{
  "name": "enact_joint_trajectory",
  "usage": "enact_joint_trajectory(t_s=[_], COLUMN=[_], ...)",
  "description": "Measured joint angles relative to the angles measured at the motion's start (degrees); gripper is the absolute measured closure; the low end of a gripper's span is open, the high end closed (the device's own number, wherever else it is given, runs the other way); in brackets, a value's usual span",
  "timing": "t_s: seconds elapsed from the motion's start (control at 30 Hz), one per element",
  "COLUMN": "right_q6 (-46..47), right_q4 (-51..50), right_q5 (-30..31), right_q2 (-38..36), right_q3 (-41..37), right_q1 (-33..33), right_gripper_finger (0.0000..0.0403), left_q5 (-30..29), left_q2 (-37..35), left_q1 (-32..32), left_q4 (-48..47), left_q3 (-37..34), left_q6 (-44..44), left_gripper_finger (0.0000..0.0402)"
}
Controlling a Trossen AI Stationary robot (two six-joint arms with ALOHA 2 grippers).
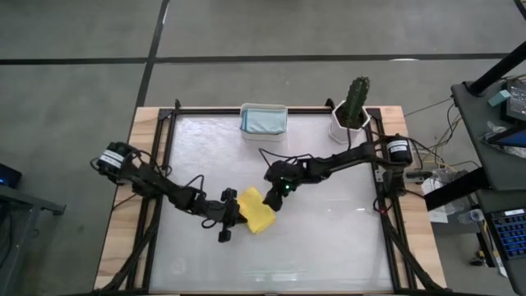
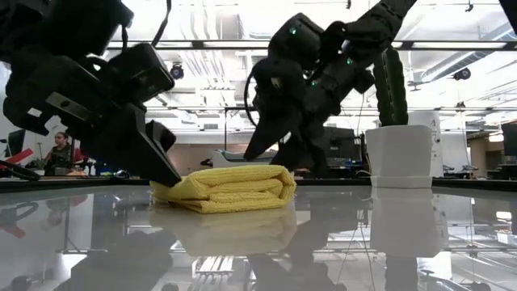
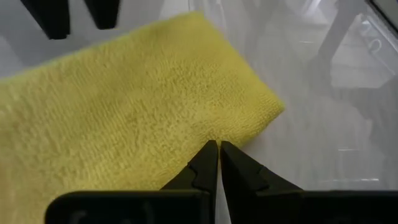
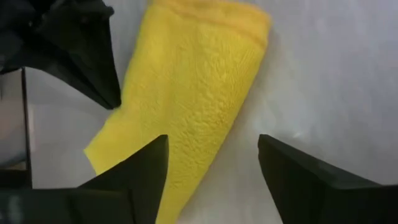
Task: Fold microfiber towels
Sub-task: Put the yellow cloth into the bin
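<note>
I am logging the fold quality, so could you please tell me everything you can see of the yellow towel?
The yellow towel is a soft, nubby microfiber cloth, folded into a thick oblong; the low view shows stacked layers with a rounded fold at one end. It lies flat on the glossy white table, near its middle, angled to the table's edges. The left gripper, jaws shut, has its tips at one edge of the towel. The right gripper hangs over the other side, jaws open and holding nothing.
</note>
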Motion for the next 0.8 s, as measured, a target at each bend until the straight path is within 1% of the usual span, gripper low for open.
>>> enact_joint_trajectory(t_s=[0.17,0.33,0.63,0.8], right_q6=[1.35,2.87,3.93,3.9], right_q4=[3.98,8.5,15.52,16.65], right_q5=[-3.08,-4.55,-5.37,-5.48], right_q2=[2.9,4.78,7.93,8.84], right_q3=[0.0,0.0,0.02,0.04], right_q1=[0.07,0.05,0.16,0.14], right_gripper_finger=[0.015,0.0145,0.0167,0.0186], left_q5=[0.19,0.22,0.35,0.35], left_q2=[1.44,1.53,1.53,1.53], left_q1=[0.0,0.0,0.0,0.0], left_q4=[1.2,1.32,1.37,1.49], left_q3=[0.11,-0.04,-0.11,-0.13], left_q6=[-0.71,-0.76,-0.77,-0.77], left_gripper_finger=[0.0396,0.0396,0.0396,0.0396])
